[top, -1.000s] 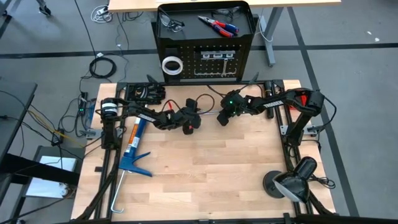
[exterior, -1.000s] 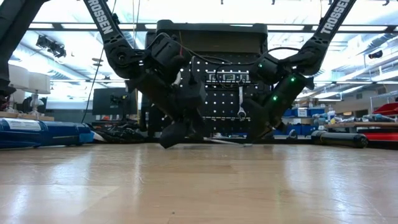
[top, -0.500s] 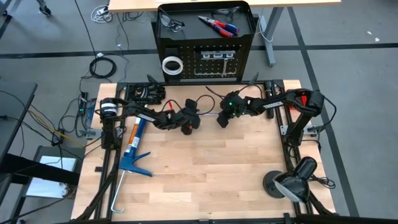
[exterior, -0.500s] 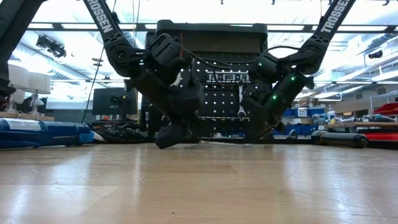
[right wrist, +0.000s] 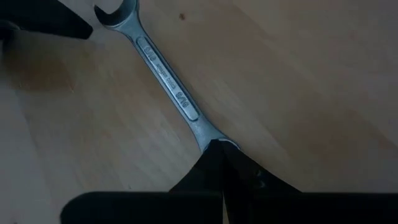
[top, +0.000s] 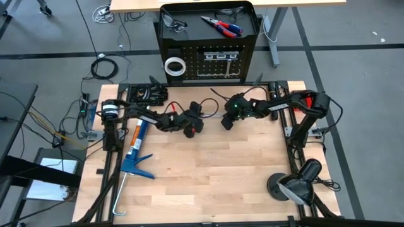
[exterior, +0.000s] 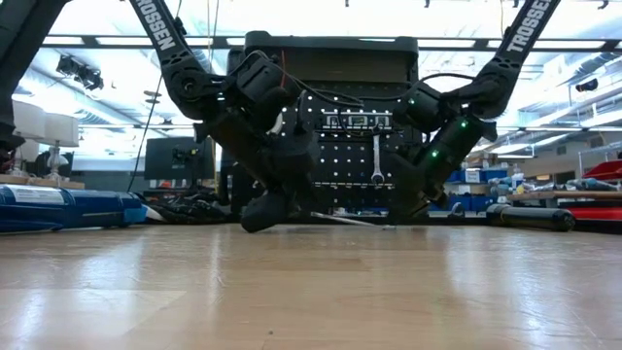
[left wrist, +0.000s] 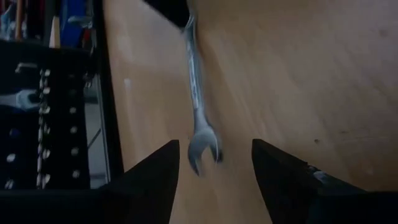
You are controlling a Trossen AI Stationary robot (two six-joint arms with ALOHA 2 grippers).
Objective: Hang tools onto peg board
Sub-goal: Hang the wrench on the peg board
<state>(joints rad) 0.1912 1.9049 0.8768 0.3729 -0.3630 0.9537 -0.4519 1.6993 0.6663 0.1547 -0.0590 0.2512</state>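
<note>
A silver wrench [right wrist: 166, 79] lies low over the wooden table [top: 208, 176], near its far edge, between my two grippers. My right gripper [right wrist: 221, 165] is shut on one end of it. My left gripper [left wrist: 214, 165] is open; its fingers stand on either side of the wrench's free open-jawed end [left wrist: 204, 148] without touching it. The black peg board [top: 218, 63] stands upright beyond the far edge, and another wrench [exterior: 377, 160] hangs on it. Red-and-blue pliers [top: 222, 26] and black safety glasses [top: 174, 24] lie in its tray-like top. My right gripper pinches the wrench's end [right wrist: 210, 138] between its two shut fingers. The fingers slant down from the table's right and lie along the shaft. The wrench reaches out from them toward my left gripper, close over the table; whether it rests on the wood I cannot tell.
A big blue caulking gun [top: 134, 148] lies along the table's left side. A black lamp [top: 297, 183] sits at the near right corner. A white tape roll [top: 174, 65] hangs on the peg board. The table's middle and near part is bare wood.
My left gripper has rolled a little about its own axis at the wrench's free end, staying open. The right gripper and the wrench have shifted a little.
</note>
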